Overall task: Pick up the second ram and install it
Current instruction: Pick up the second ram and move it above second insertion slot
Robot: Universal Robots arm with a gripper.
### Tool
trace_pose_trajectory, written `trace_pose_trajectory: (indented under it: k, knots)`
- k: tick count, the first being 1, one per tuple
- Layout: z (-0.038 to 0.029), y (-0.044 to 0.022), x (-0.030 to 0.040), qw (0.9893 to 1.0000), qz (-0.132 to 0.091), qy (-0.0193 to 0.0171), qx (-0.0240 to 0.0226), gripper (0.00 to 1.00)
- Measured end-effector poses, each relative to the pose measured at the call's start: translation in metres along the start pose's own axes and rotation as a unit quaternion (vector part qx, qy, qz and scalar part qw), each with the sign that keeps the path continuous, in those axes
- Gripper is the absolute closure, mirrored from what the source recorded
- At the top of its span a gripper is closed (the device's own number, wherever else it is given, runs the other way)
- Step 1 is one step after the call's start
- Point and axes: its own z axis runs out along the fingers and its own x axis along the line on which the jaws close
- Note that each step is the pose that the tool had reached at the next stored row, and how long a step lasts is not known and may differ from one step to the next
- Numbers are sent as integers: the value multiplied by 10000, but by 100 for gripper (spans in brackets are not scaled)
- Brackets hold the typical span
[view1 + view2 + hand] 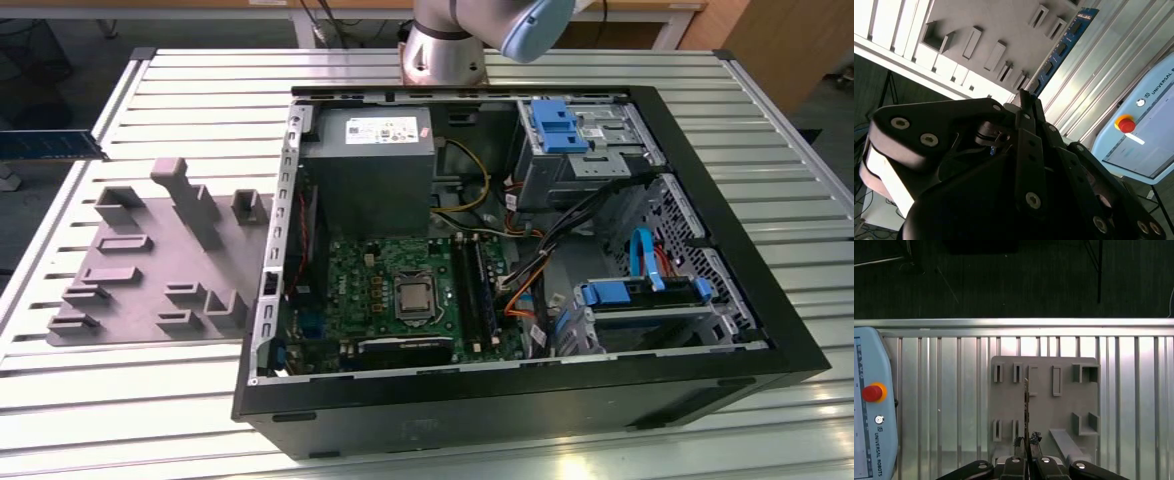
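Hand [1027,442] is closed narrow on the second ram [1064,47], pinching it near one end. In the first wrist view the board shows edge-on, with the grey holder tray [1041,415] behind it. In the exterior view the ram sits at the exterior view's left edge, upper left of frame, well apart from the open computer case [787,350] on the bench [160,420].

Judged:
- Light, stiff and thin, likely to crack if bent.
- Chips and contact edge are delicate.
- Best gripped across the flat faces near an end, with the contact edge left free.
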Motion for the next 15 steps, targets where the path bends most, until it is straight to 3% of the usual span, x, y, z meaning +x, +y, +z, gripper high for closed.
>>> trace_pose_trajectory:
  k: [15]
  knots:
    - [0,-51,0,10000,-1,0,0,86]
